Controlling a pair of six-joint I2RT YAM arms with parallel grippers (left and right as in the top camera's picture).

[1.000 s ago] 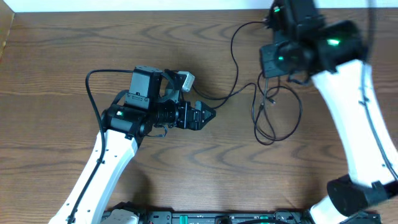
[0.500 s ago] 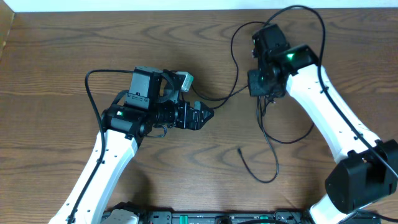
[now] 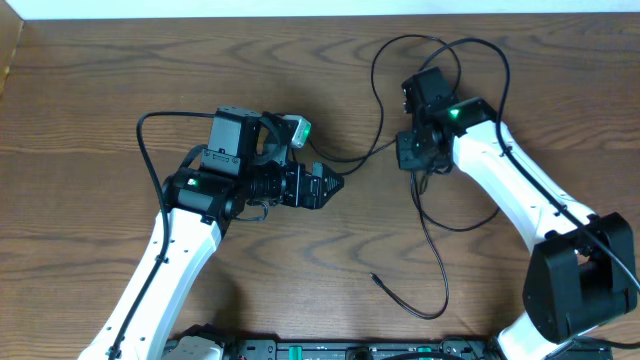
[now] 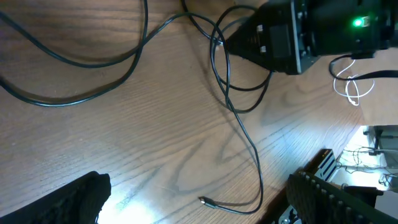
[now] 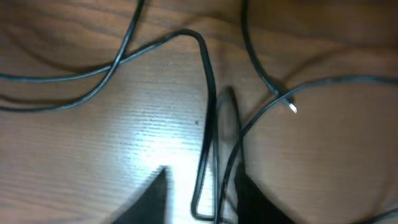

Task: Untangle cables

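A thin black flexible cable [image 4: 244, 132] lies spread across the brown wood-grain table [image 3: 100, 80]. Most of it is on the right half, well apart from the table's front edge. In the overhead view one run reaches left, toward the left arm's wrist. Other runs rise into wide loops near the far edge, around the right arm's wrist. A long strand trails down toward the front, curls back and ends in a small metal-tipped plug [image 4: 206, 200] lying loose on the wood. The right gripper [image 5: 200, 174], black with two fingers, is low over the table among the crossing strands. Its jaws stand partly apart, and a sharply folded bend of the black cable sits in the gap between them. One strand of the bend runs close along the right finger [image 5: 249, 199]. The jaws do not appear to squeeze the cable, though the wrist view is blurred. The left gripper [image 3: 332, 184], also black, points right near the table's middle with its jaws spread wide around nothing. The cable is well below its tips, not touching them.
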